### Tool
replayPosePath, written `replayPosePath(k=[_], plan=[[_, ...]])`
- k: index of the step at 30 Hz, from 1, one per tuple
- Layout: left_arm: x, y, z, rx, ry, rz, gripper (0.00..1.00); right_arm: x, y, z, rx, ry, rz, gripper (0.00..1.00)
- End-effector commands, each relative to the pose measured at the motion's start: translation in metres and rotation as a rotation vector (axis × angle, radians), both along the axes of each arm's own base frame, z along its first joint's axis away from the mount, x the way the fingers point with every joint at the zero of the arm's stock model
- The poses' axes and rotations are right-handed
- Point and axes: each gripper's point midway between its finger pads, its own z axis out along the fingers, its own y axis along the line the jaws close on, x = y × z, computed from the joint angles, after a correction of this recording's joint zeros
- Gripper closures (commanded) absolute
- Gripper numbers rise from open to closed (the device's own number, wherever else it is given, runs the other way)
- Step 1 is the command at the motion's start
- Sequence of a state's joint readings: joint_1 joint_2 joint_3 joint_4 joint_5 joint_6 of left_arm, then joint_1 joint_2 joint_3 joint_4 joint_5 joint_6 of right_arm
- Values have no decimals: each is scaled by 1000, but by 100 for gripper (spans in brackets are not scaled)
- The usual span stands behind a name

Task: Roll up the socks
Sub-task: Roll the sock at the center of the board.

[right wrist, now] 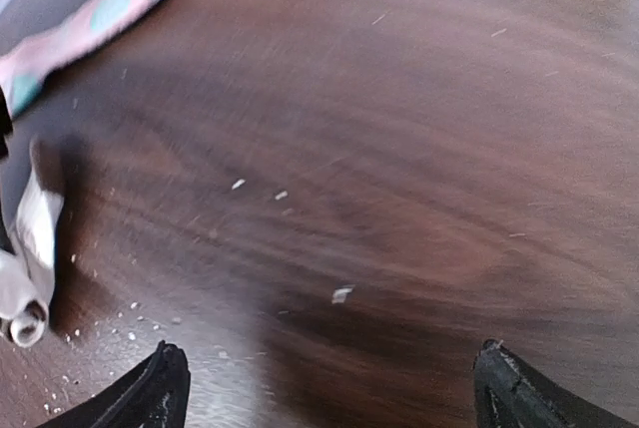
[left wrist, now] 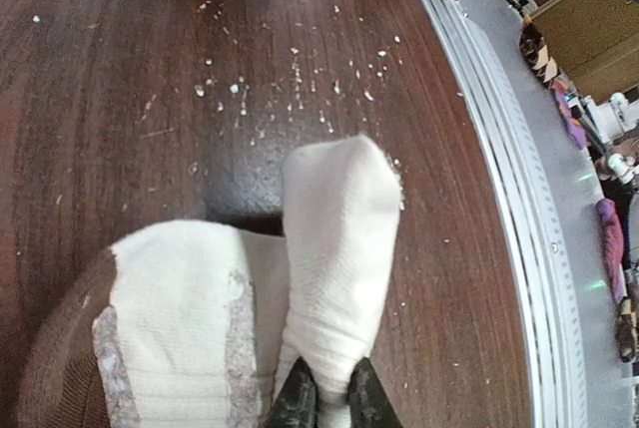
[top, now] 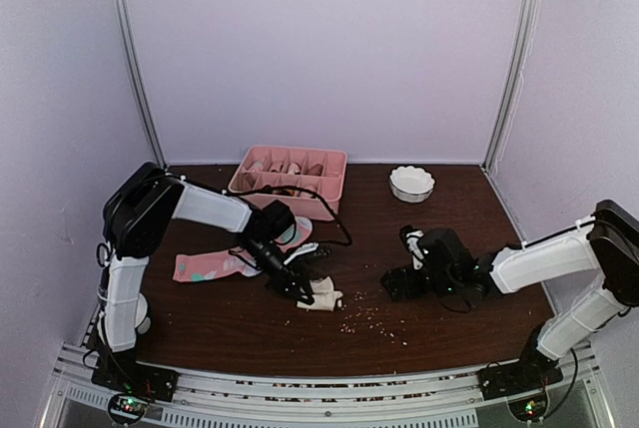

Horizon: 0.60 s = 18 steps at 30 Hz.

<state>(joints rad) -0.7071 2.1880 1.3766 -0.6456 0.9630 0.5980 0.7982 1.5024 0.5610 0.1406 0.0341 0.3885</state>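
The cream sock [top: 322, 297] with dark brown ends lies folded on the table near the middle front. In the left wrist view the cream sock [left wrist: 334, 248] has one end pinched between my left fingertips [left wrist: 300, 398]. My left gripper [top: 298, 286] is shut on it. The pink sock [top: 215, 263] with teal and white patches lies flat to the left, partly under my left arm; it also shows in the right wrist view [right wrist: 90, 29]. My right gripper [top: 399, 283] is open and empty, low over bare table right of the cream sock [right wrist: 30, 258].
A pink divided tray [top: 292, 181] stands at the back centre. A small white bowl [top: 411, 184] stands at the back right. Pale crumbs [top: 374, 320] are scattered on the dark wooden table near the front. The table's metal front rail [left wrist: 519, 218] runs close by.
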Motion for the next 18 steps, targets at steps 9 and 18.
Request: replayPosePath(k=[9, 18], plan=[[-31, 26, -34, 142, 441, -8, 86, -58, 77, 50, -76, -505, 664, 18], [-24, 24, -43, 185, 427, 8, 85, -101, 139, 43, -152, -550, 982, 34]])
